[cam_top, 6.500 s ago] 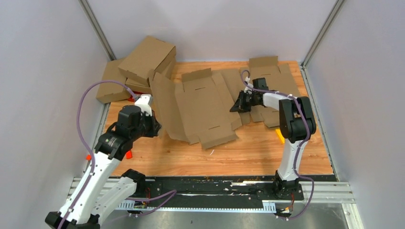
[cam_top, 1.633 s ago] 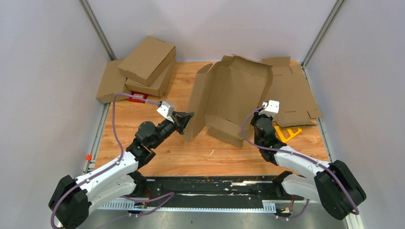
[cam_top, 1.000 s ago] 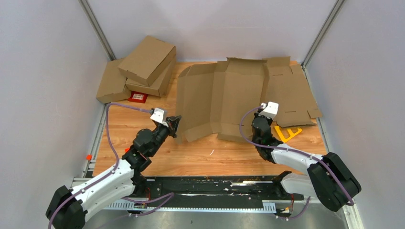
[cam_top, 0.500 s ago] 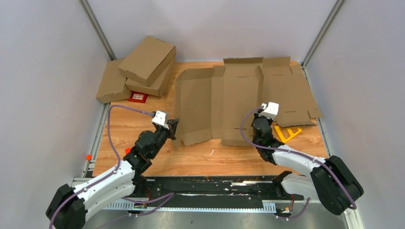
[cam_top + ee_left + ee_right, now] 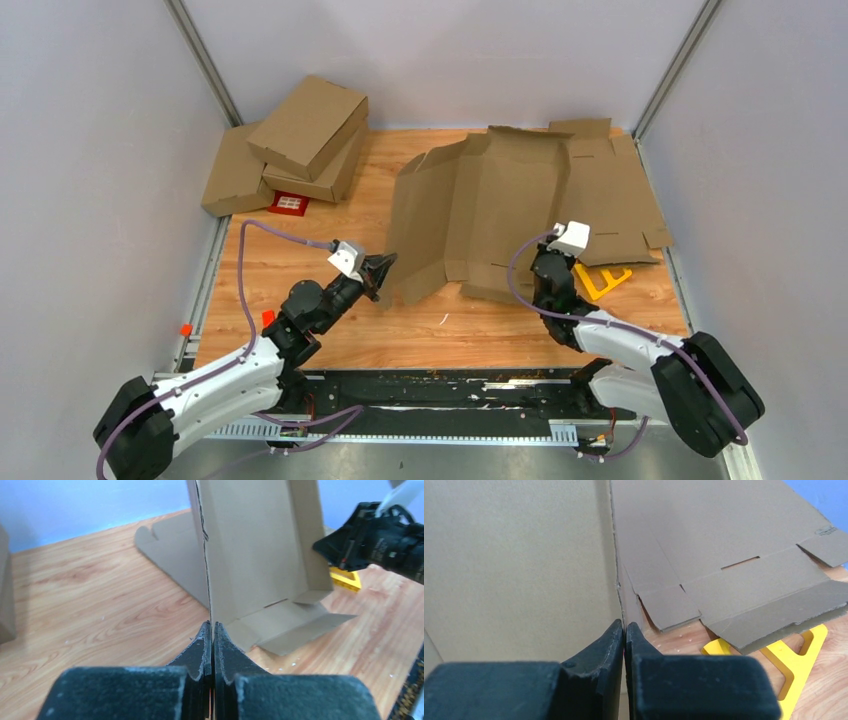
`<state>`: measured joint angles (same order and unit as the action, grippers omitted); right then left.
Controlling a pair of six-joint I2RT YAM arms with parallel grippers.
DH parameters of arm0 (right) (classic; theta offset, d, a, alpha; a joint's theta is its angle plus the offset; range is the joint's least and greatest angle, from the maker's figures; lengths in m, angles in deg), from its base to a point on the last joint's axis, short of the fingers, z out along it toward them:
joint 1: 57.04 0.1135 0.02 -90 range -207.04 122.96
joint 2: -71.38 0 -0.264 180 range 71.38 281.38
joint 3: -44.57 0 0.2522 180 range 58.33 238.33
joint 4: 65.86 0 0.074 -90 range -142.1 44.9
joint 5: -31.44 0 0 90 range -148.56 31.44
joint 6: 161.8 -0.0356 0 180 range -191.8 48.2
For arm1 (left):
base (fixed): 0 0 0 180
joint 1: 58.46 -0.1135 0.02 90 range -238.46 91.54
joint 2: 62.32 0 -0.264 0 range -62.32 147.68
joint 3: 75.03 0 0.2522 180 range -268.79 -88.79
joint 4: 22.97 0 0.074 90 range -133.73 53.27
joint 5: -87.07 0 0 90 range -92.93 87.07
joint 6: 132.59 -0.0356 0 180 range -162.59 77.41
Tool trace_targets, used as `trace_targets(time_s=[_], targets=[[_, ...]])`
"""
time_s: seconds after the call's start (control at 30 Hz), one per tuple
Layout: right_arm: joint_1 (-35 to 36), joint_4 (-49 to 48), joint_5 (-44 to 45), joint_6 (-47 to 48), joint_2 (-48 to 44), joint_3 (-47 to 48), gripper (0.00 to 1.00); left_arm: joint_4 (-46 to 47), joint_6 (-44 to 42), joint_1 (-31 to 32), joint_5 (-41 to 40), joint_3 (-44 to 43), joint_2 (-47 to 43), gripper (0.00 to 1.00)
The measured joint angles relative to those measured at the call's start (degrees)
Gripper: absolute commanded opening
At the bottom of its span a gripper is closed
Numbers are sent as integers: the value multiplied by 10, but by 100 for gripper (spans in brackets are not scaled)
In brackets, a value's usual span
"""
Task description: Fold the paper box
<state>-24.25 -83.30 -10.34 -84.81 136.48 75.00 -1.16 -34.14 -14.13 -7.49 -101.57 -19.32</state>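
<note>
Brown corrugated card dominates the scene. The paper box (image 5: 490, 205), not yet folded, dips like a trough over the wooden table (image 5: 300, 270), its left and right sides lifted and its near flaps trailing on the wood. Flat spare blanks (image 5: 615, 200) lie just behind it and to its right, and finished boxes (image 5: 305, 125) are stacked well off to its rear left. The left gripper (image 5: 210, 627) is closed tight on the box's left edge, and the right gripper (image 5: 624, 627) is likewise pinched onto its right edge. Gripping opposite sides probably lets the arms bow the sheet along its score lines so the walls begin to stand. A yellow tool (image 5: 600, 280) pokes out just beside the box's near right corner, partly under the blanks.
</note>
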Motion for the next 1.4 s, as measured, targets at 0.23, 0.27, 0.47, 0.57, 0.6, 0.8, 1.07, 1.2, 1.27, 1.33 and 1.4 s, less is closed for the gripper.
trace_targets(time_s=[0.23, 0.27, 0.47, 0.57, 0.6, 0.8, 1.07, 1.2, 1.27, 1.33, 1.4], targets=[[1, -48, -21, 5, -27, -51, 8, 53, -35, 41, 26, 28, -1, 0], [1, -52, -26, 5, -26, -51, 8, 60, -40, 47, 26, 29, 4, 0], [1, -59, -62, -1, -13, -51, 9, 103, -67, 90, 28, 29, 45, 0], [1, -59, -78, -9, -16, -53, 9, 113, -73, 94, 37, 29, 55, 0], [1, -57, -85, -14, -20, -54, 10, 114, -74, 95, 41, 29, 57, 0], [1, -41, -142, -24, -58, -68, 16, 108, -74, 96, 76, 17, 70, 0], [3, -11, -205, -19, -86, -70, 24, 84, -71, 100, 90, 13, 64, 0], [4, 23, -227, -28, -87, -68, 23, 73, -68, 101, 90, 13, 62, 0], [4, 40, -238, -34, -86, -68, 22, 70, -63, 101, 92, 13, 64, 0], [4, 51, -248, -37, -83, -66, 25, 69, -59, 102, 99, 13, 70, 0], [4, 60, -263, -40, -78, -61, 32, 67, -54, 104, 109, 12, 81, 0]])
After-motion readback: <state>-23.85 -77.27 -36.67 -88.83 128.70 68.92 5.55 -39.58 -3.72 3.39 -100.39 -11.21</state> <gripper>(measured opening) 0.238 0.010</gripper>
